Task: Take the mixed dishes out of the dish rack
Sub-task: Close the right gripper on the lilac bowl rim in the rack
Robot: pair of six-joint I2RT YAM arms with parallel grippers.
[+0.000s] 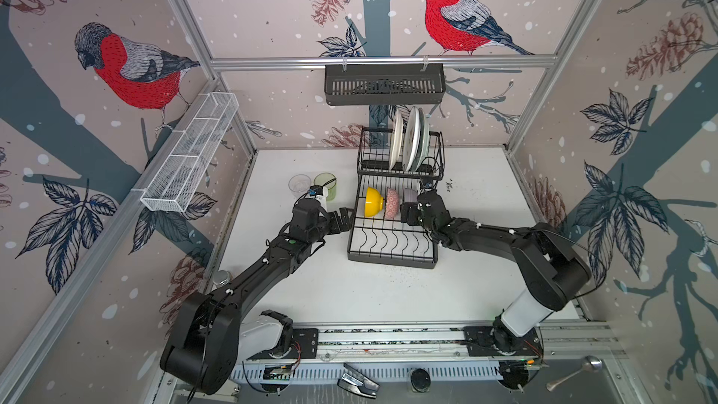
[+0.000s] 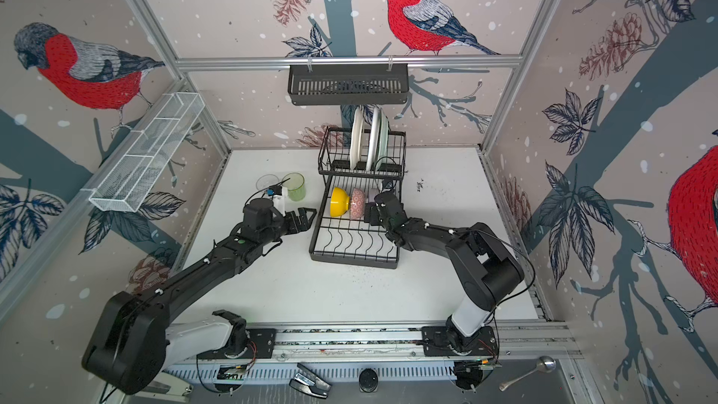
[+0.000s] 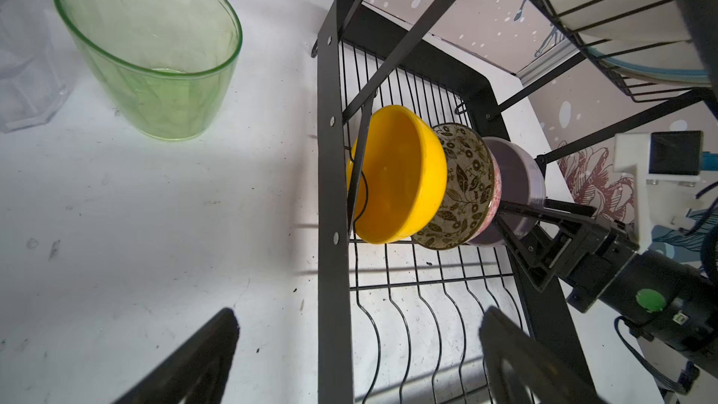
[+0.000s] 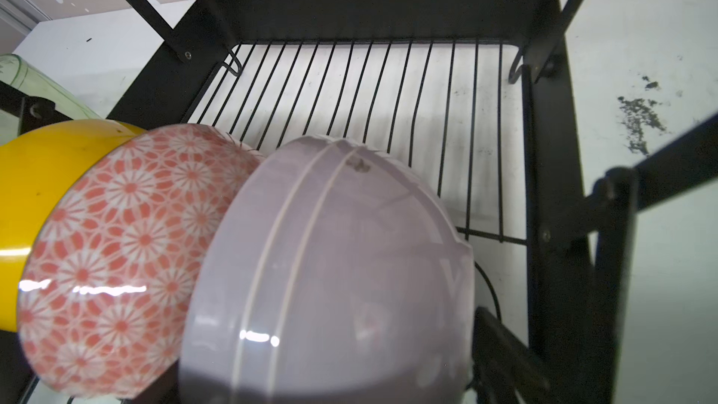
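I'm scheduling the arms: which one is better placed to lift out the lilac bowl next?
Right. The right pincer sits at the lilac bowl, at that end of the row. The left pincer hangs open at the dish rack's opposite edge, with the yellow bowl and pink-patterned bowl between.

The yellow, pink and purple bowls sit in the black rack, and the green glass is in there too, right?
Not quite. The green glass stands on the table, outside the dish rack, as both top views show. The yellow bowl, pink-patterned bowl and lilac bowl do sit in the rack.
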